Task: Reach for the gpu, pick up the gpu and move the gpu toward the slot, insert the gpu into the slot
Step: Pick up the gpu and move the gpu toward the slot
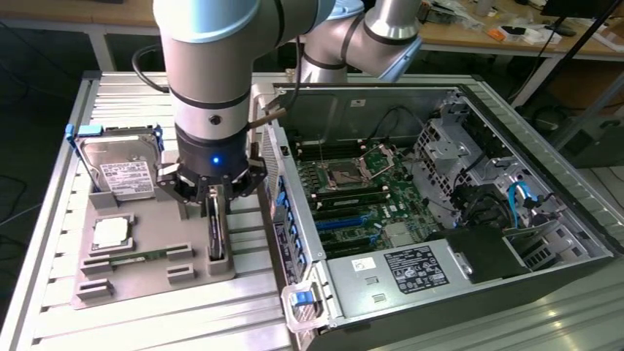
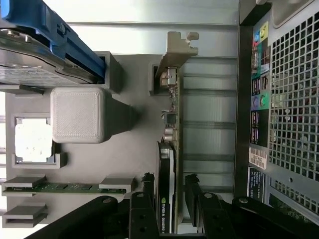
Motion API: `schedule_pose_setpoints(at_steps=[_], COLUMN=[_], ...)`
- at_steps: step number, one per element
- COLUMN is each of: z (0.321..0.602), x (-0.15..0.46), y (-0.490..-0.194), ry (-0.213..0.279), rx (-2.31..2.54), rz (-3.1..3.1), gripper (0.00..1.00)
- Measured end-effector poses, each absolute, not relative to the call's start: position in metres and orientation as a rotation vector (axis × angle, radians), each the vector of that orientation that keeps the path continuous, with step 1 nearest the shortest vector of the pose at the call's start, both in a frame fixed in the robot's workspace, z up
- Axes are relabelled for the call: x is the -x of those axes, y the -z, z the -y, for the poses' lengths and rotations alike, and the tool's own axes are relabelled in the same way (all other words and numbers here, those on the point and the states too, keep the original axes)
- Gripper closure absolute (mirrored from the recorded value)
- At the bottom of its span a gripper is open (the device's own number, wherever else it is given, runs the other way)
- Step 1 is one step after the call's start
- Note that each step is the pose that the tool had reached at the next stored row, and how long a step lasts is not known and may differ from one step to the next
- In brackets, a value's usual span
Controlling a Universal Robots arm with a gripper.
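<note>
The jaws stand apart astride the gpu (image 2: 165,169) (its fan end partly hidden).

High oblique exterior; wrist close above shared gray tray (image 1: 146,281)

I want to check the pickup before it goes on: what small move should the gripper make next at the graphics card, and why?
Probably close the jaws. The gripper is open and low over the graphics card, which stands on edge in the gray tray. Its fingers sit on either side of the card with a gap showing, so nothing is gripped yet.
</note>
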State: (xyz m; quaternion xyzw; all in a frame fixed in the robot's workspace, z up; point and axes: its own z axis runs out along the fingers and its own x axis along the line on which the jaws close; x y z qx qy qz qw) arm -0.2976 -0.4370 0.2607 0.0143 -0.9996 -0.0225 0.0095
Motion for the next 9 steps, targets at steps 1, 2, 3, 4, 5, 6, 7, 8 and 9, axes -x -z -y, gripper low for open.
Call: schedule_pose_setpoints(at_steps=[1,2,3,4,5,6,7,8,9], z=[0.4368,0.4365,0.4363,0.4360,0.4357,0.4355,0.4354,0.4352,0.4352], x=[0.2976,0.2977,0.2977,0.2977,0.2977,0.2977,0.2977,0.2977,0.2977], y=[-0.2597,-0.2585,-0.2573,-0.2563,-0.2547,-0.2538,-0.2524,-0.2514,-0.2508], ry=[0.070,0.070,0.070,0.070,0.070,0.070,0.070,0.070,0.070], rx=[-0.045,-0.044,-0.044,-0.044,-0.044,-0.044,-0.044,-0.044,-0.044], rz=[3.121,3.121,3.121,3.121,3.120,3.120,3.120,3.119,3.119], gripper=[0.61,0.61,0.61,0.61,0.61,0.61,0.61,0.61,0.61])
